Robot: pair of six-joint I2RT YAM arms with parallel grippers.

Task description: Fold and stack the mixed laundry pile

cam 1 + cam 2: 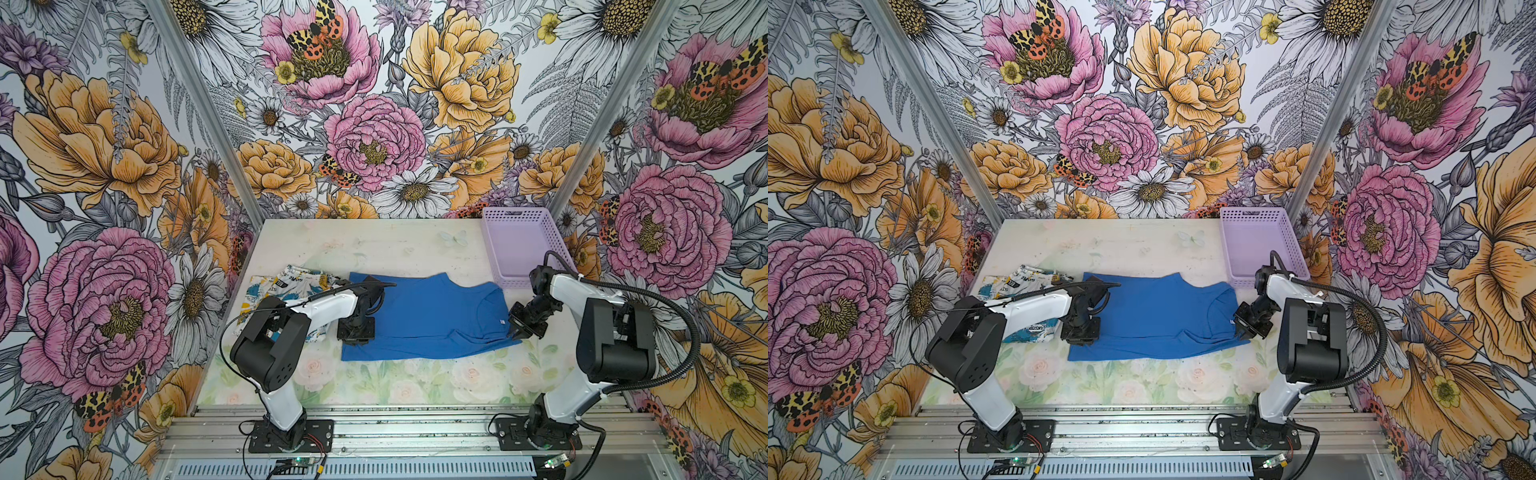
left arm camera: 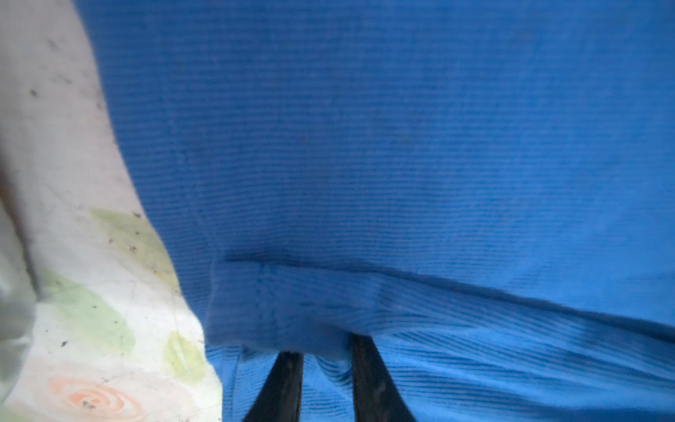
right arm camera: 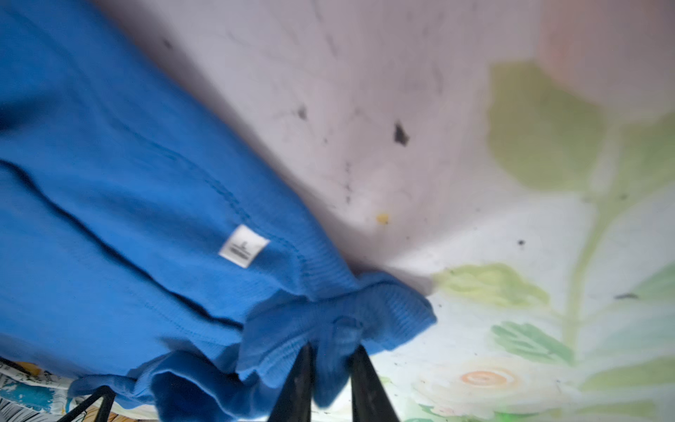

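The royal blue T-shirt (image 1: pixel 424 320) (image 1: pixel 1154 320) lies spread flat across the middle of the table, with a small white label (image 3: pixel 243 245) near its right end. The white printed garment (image 1: pixel 286 286) (image 1: pixel 1021 282) lies crumpled at the left, partly under the left arm. My left gripper (image 1: pixel 353 336) (image 2: pixel 327 347) rests low on the shirt's left edge. Its jaws stand a little apart, and a fold of blue cloth (image 2: pixel 365 146) covers the fingertips. My right gripper (image 1: pixel 515 332) (image 3: pixel 332 347) is at the shirt's near right corner, jaws slightly parted with bunched blue cloth lying between them.
A lavender perforated basket (image 1: pixel 515 214) (image 1: pixel 1252 212) stands at the back right corner, just behind the right arm. Floral walls close in the table on three sides. The rose-printed tabletop (image 1: pixel 415 382) runs in front of the shirt to the metal rails.
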